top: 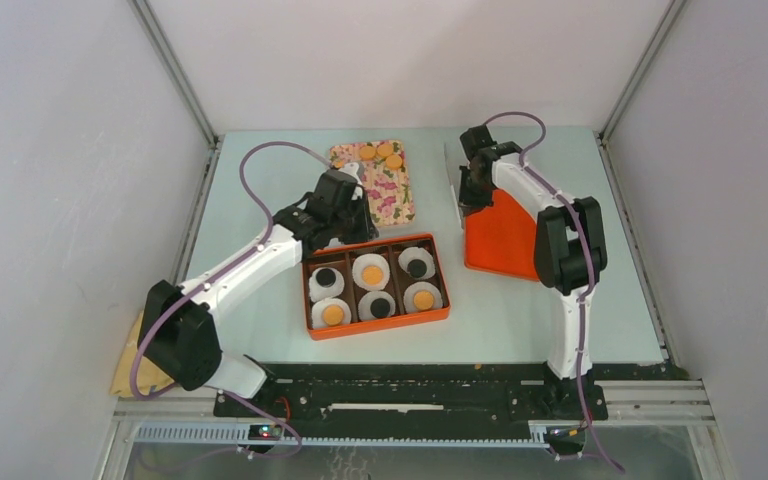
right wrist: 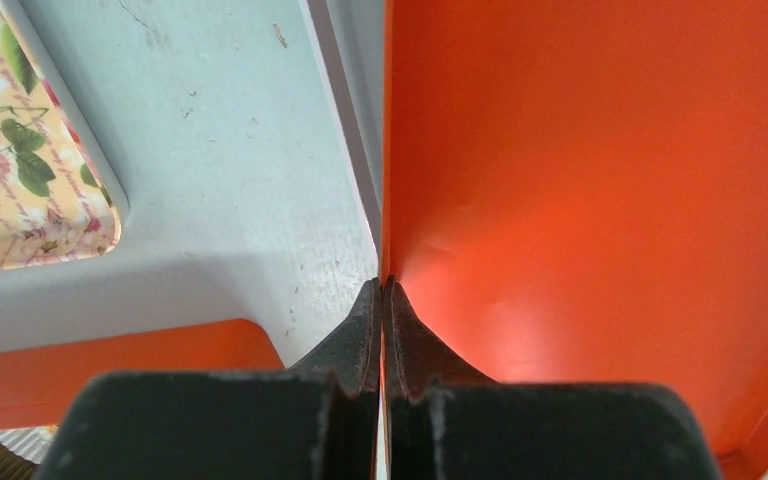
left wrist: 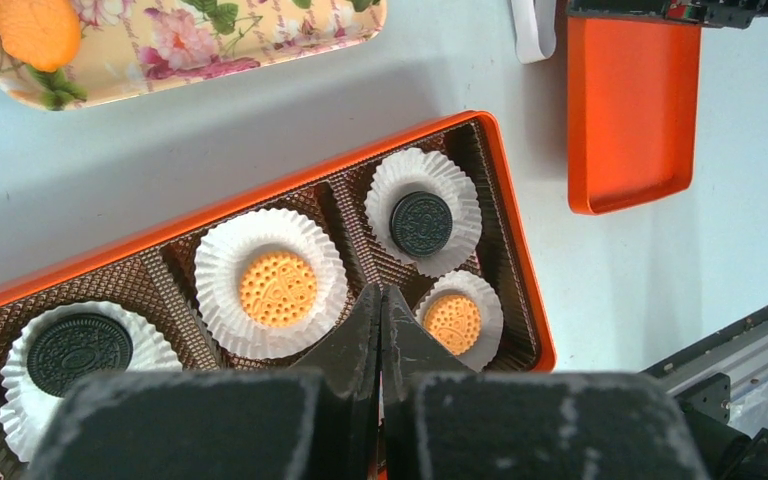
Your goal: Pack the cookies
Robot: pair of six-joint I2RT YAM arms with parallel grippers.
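The left gripper point(left wrist: 380, 296), fingers together and empty, is hovering over the small round orange-tan and black cookies point(left wrist: 277, 288); the right gripper point(right wrist: 387, 286) is pinching the flat orange plastic lid point(right wrist: 610, 200).

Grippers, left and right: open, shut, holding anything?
Left gripper: shut, holding nothing.
Right gripper: shut on the rim of the orange lid.

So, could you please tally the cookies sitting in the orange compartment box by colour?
Orange-tan round cookies: 3
Black round cookies: 3
Total: 6
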